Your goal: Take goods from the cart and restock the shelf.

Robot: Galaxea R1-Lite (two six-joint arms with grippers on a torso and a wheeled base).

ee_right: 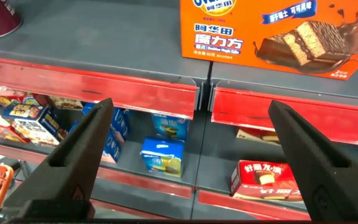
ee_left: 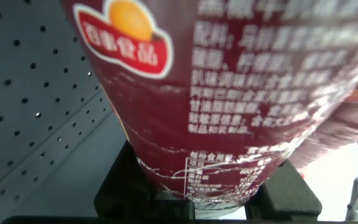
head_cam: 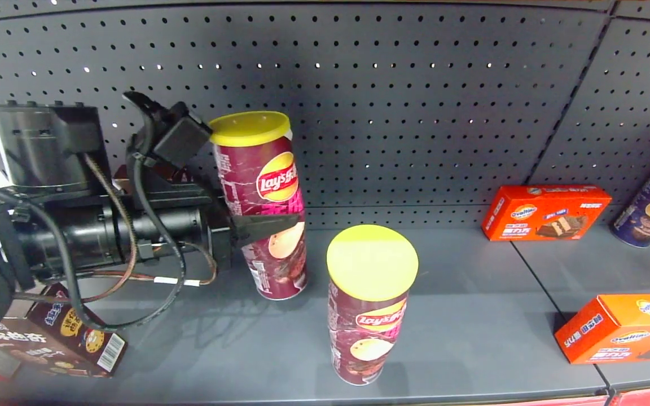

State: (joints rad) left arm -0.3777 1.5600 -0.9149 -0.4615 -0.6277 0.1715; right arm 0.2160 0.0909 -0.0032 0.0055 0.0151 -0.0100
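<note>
Left jaws tight around middle of rear chip can [head_cam: 254,169]; right jaws wide.

- The right gripper [ee_right: 189,104] holds its dark fingers [ee_right: 73,162] spread wide apart.
- An orange box [ee_right: 272,34] lies at the front edge of the grey shelf [ee_right: 104,43], just above a red rail [ee_right: 92,78].
- Below the rail, a blue box [ee_right: 162,155] and a red box [ee_right: 260,177] stand apart.
</note>
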